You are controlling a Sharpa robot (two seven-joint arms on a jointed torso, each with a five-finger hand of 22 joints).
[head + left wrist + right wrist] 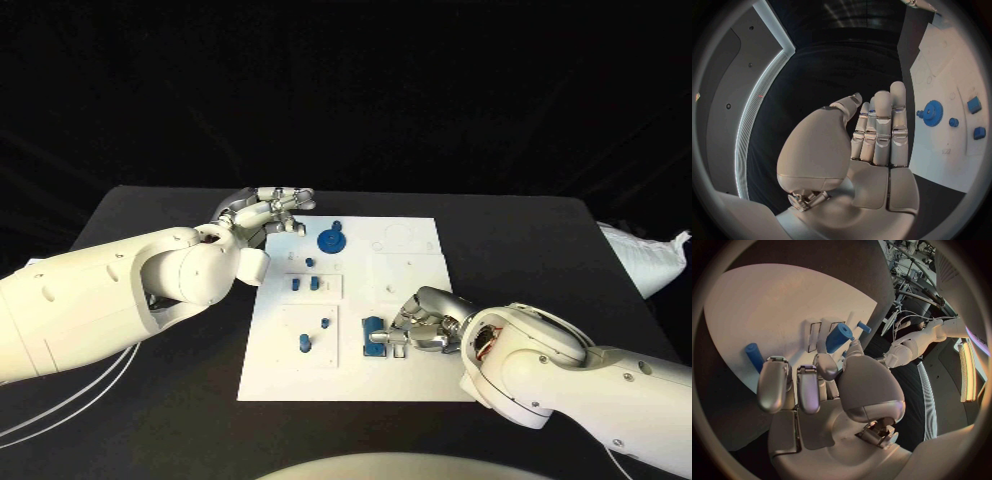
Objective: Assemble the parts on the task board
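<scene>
The white task board [411,375] lies mid-table. A blue gear [332,240] [932,112] sits near its far edge, with small blue pegs [304,284] just nearer. My left hand [274,210] [879,135] hovers at the board's far left corner, fingers straight and side by side, holding nothing. My right hand [418,328] [817,380] rests over the board's near middle. Its thumb and a finger hold nothing; a blue peg [378,338] [839,336] is just beyond them. Another blue peg [306,343] [753,356] lies on the board to the left of that hand.
A white bag [645,252] lies at the table's right edge. The black table [159,215] shows bare around the board on both sides. My left arm [130,290] reaches across the table's left part.
</scene>
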